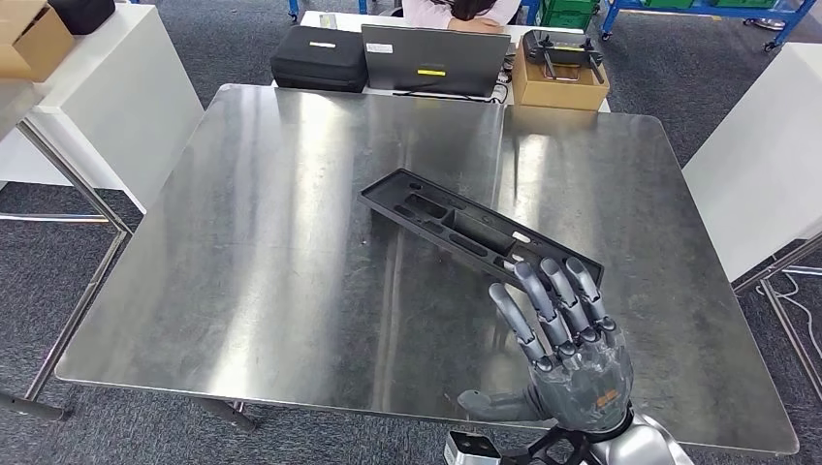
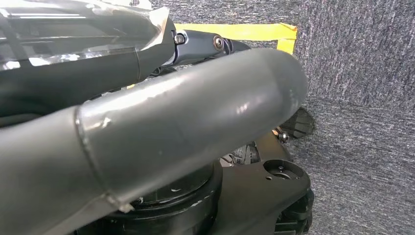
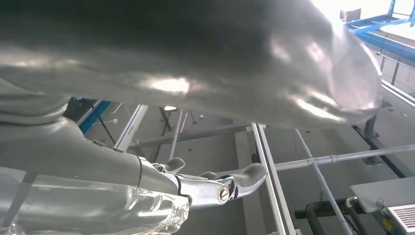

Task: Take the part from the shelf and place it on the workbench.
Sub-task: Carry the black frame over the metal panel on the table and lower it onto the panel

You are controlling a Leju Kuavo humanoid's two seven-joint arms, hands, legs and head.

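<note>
On top of a big shiny metal workbench [image 1: 291,271] lies the part [image 1: 465,228], a long flat black piece with slots cut in it. It lies slanted, a bit right of the middle of the bench top, and it rests flat on the metal. The bench top is silver, and light shines off it.

Near the front edge of the bench is the robot's right hand [image 1: 562,349]. Its fingers [image 1: 543,300] are straight and spread apart, and it holds nothing. The fingertips are right by the near end of the part, but I cannot tell if they touch it. In the right wrist view, the thick grey thumb [image 3: 195,63] is very close and blurry.

In the left wrist view, a fat grey thumb [image 2: 186,122] is seen close up over grey carpet [image 2: 362,98] with a strip of yellow tape [image 2: 244,32]. I cannot tell if the left hand is open or closed.

Behind the bench sits a person [image 1: 456,12] at a white table [image 1: 320,19]. On that table are a grey laptop [image 1: 436,58], a black bag [image 1: 320,58] and a brown cardboard box [image 1: 560,77] with dark things in it. To the left is another white table [image 1: 107,97] with a cardboard box [image 1: 29,39] on it. To the right is a white board [image 1: 766,165]. The floor [image 1: 58,271] is dark grey carpet.
</note>
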